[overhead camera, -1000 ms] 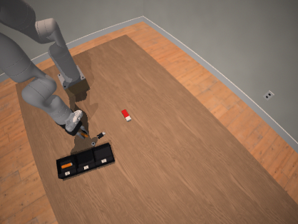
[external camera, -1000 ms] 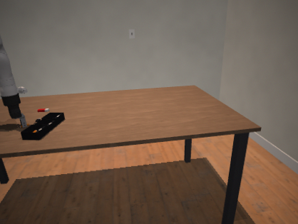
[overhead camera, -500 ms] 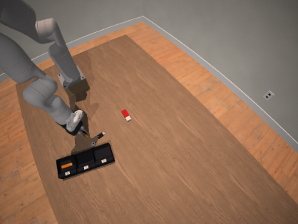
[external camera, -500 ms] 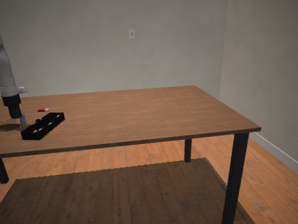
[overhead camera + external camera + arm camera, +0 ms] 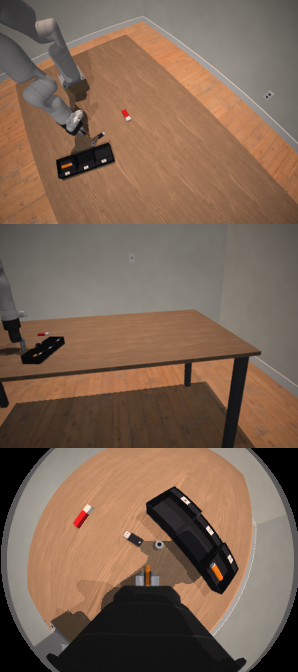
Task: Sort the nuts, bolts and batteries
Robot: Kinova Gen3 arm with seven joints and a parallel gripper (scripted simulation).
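claw [image 5: 147, 579] low on tabletop [image 5: 178, 143], closed on orange battery [image 5: 148, 571] beside black bins [image 5: 85, 161]. nut [image 5: 160, 544] near bins; another orange battery [image 5: 66, 165] in end bin.

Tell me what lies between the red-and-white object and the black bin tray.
In the top view, a small black-and-white object and a small nut lie between the red-and-white object and the black bin tray.
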